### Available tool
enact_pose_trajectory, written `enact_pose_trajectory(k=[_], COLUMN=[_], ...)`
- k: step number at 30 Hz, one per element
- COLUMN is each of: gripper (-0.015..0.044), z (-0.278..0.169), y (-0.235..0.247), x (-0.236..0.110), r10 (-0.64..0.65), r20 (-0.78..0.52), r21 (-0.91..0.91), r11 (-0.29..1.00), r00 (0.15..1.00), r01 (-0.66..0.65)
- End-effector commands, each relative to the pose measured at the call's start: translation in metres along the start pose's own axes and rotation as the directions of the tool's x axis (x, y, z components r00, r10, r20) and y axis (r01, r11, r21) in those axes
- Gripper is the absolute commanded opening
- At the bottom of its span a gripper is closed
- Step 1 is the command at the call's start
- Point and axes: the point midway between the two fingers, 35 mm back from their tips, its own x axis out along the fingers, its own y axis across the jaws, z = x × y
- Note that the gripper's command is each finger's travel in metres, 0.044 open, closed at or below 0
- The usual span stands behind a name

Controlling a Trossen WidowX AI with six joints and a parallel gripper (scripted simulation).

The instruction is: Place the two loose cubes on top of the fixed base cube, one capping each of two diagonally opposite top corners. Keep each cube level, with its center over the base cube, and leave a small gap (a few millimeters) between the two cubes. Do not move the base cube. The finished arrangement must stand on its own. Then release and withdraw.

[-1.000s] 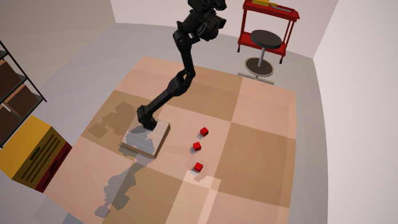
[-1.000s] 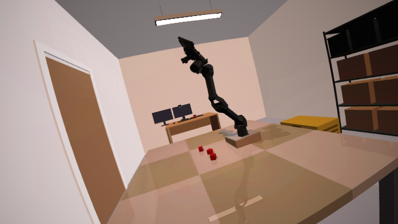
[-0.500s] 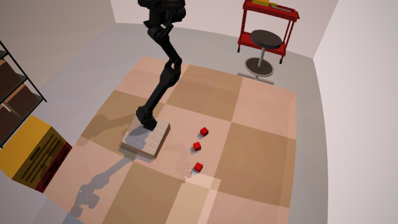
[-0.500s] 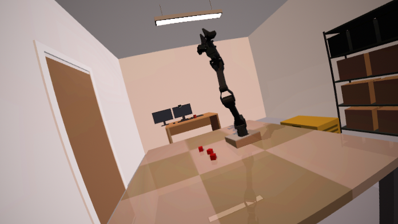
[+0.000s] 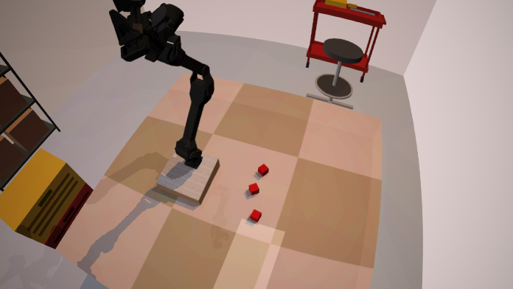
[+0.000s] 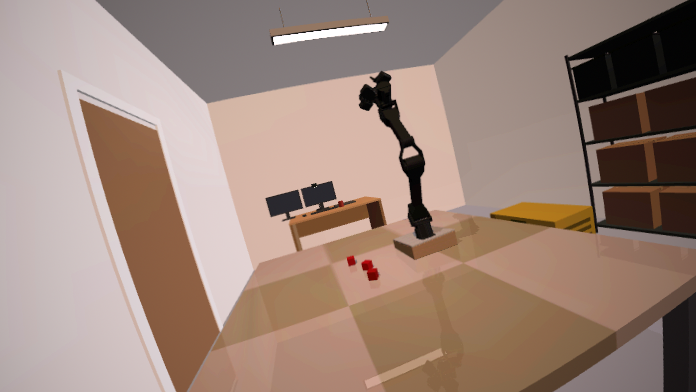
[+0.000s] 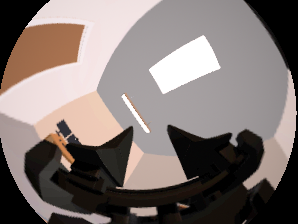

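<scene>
Three red cubes [image 5: 262, 169] [image 5: 253, 189] [image 5: 256, 215] are seen apart in a row on the checkered surface [image 5: 332, 192]; the fixed base cannot be told from the loose ones. Far above, the gripper [image 7: 149, 141] is raised ceilingward, jaws parted on nothing, its tip cut off in the top view.

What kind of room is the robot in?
It looks like an office or workshop room. There's a desk with two monitors, a shelf rack of cardboard boxes, and a red cart with a round stool beside it.
</scene>
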Motion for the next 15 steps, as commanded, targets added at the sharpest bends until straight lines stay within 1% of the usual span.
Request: enact_pose_trajectory(k=[1, 5, 8, 11, 15], gripper=[0.0265, 0.0265, 0.0265, 0.0265, 0.0265], z=[-0.026, -0.047, -0.056, -0.059, -0.054], y=[0.040, 0.094, 0.137, 0.180, 0.238], x=[0.006, 0.007, 0.004, -0.005, -0.023], r10=[0.115, 0.268, 0.386, 0.501, 0.645], r20=[-0.051, -0.085, -0.093, -0.086, -0.059], r21=[0.093, 0.210, 0.291, 0.361, 0.438], r11=[0.990, 0.946, 0.892, 0.821, 0.703], r00=[0.992, 0.960, 0.918, 0.861, 0.762], r01=[-0.110, -0.246, -0.345, -0.442, -0.561])
